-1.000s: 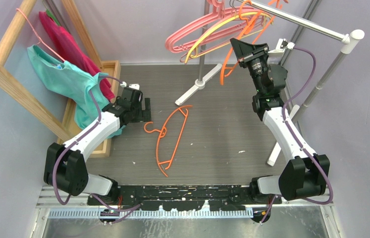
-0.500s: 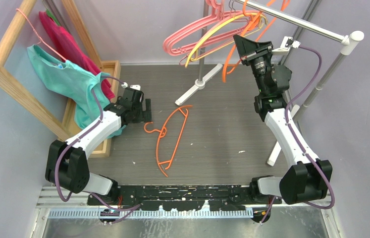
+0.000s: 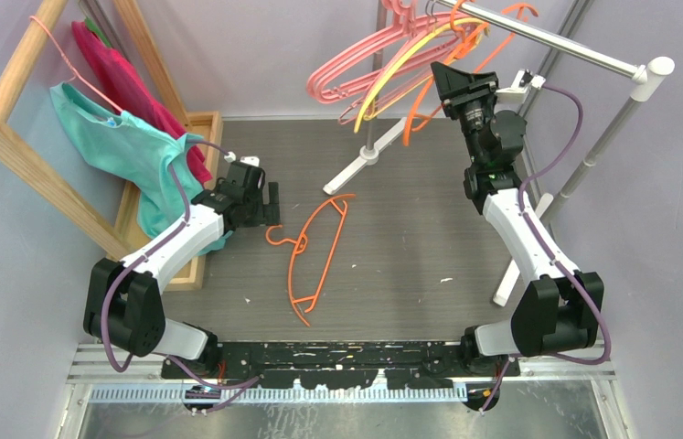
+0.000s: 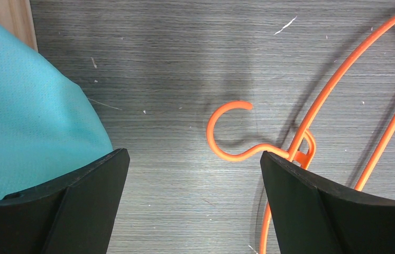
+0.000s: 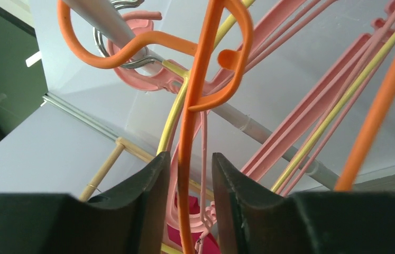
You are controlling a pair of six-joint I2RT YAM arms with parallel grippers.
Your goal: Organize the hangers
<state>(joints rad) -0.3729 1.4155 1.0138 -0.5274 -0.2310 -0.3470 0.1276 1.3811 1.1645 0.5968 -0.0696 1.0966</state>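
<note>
Pink (image 3: 346, 71), yellow (image 3: 392, 66) and orange (image 3: 421, 108) hangers hang bunched on the grey rail (image 3: 557, 44) at the back right. My right gripper (image 3: 447, 80) is raised among them. In the right wrist view its fingers (image 5: 189, 159) stand narrowly apart around an orange hanger's bar (image 5: 198, 95) without clamping it; orange hooks sit over the rail (image 5: 105, 18). Another orange hanger (image 3: 314, 247) lies flat on the table. My left gripper (image 3: 269, 203) hovers open just left of it, its hook (image 4: 209, 135) ahead between the fingers (image 4: 195, 180).
A wooden rack (image 3: 8, 137) stands at the left with a teal cloth (image 3: 113, 142) on a thin pink hanger and a red garment (image 3: 127, 82). The teal cloth touches the left finger's side (image 4: 26, 132). The rail's stand foot (image 3: 365, 160) and right post (image 3: 584, 155) rest on the table.
My right gripper shifted slightly right toward the rail, and the hanging bunch swung with it. The left arm and the floor hanger have not moved.
</note>
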